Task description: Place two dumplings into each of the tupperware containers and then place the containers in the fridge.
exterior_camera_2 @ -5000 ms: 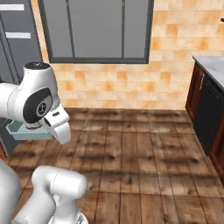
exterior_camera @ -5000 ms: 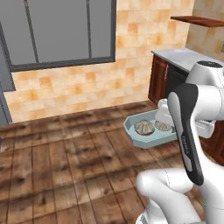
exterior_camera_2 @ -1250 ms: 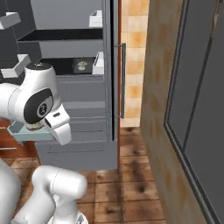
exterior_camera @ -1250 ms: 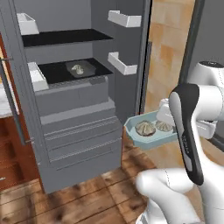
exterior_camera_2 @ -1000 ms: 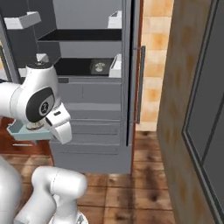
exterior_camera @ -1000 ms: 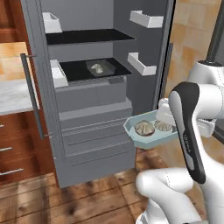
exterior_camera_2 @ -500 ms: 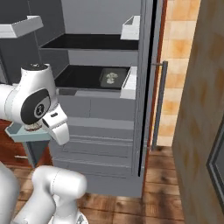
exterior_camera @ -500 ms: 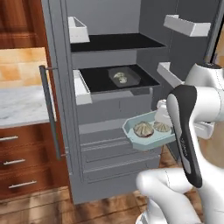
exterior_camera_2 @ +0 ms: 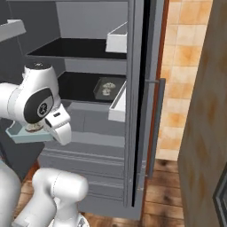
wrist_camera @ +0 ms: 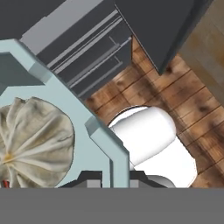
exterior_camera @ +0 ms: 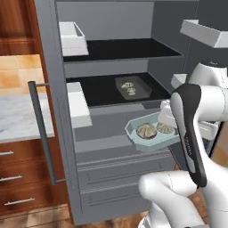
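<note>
My gripper (wrist_camera: 116,178) is shut on the rim of the pale blue-green tupperware container (exterior_camera: 149,140), which hangs level in front of the open fridge (exterior_camera: 50,67), just below its middle shelf. Two dumplings (exterior_camera: 146,130) lie in it side by side; one dumpling (wrist_camera: 34,144) looms large in the hand view beside the container's rim (wrist_camera: 103,139). In the right base view the same container (exterior_camera_2: 24,135) peeks out behind my arm. The see-through grey container (exterior_camera: 132,87) rests on the middle black shelf with two dumplings in it, and the right base view shows that grey container (exterior_camera_2: 105,88) too.
White door bins (exterior_camera: 73,38) hang on the fridge's left door, beside its long dark handle (exterior_camera: 42,133). Grey drawers (exterior_camera: 120,173) lie below the shelves. Brown cabinets (exterior_camera: 13,178) and a marble counter (exterior_camera: 18,116) stand at left. The right door (exterior_camera_2: 142,111) stands open edge-on.
The whole picture has shifted: the base has swung and closed in on the fridge, which now looks larger and more central. The blue-green container stays in my gripper, unchanged.
</note>
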